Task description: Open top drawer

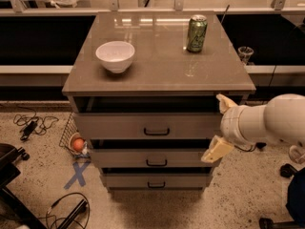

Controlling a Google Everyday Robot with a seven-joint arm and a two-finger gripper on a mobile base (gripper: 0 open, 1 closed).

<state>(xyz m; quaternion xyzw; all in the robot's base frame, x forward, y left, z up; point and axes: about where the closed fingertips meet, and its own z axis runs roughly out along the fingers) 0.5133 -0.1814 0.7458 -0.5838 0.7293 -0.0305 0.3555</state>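
Bowl point(115, 55), round and white, sits on the smooth, shiny cabinet top point(157, 78). A green can point(196, 33) stands well apart from it, near the back. On the speckled floor to the left lie black cables point(31, 124), a blue tape cross point(77, 174) and an orange ball point(77, 144) in a wire basket.

The top drawer point(119, 126) is right under the cabinet top. It is flat and grey-brown, with a small dark handle point(157, 131) in plain view. It sticks out a little, with a dark gap above it.

The gripper point(214, 128) is at the drawer's right end. Its two pale fingers point(218, 149) are spread wide apart. They may touch the drawer, but that is hard to see.
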